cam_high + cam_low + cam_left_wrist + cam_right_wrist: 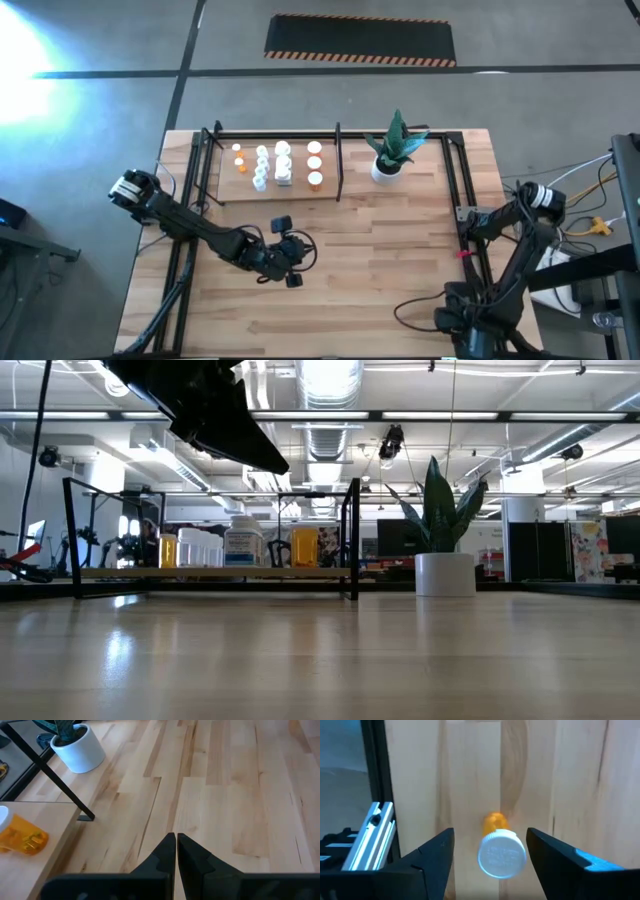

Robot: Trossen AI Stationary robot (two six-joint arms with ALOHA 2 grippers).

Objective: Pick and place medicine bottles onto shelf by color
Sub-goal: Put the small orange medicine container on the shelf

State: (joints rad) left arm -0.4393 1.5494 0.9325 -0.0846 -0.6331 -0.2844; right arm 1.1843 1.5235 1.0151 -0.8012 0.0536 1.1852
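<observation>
My right gripper [490,840] is open and points down at the table. One orange medicine bottle with a white cap [502,855] stands upright between its fingers, with a gap on each side. My left gripper [176,841] is shut and empty, and in the high view the left gripper [291,256] hovers in front of the shelf [275,192]. On the shelf board stand several medicine bottles: white medicine bottles [283,165] in the middle and orange ones [315,165] beside them. The left wrist view shows one orange bottle [22,836] on the shelf.
A white pot with a green plant [388,168] stands right of the shelf's black divider bar [339,160]. Black frame tubes [462,190] run along the table's right side, beside my right arm [500,285]. Bare wood lies between the two arms.
</observation>
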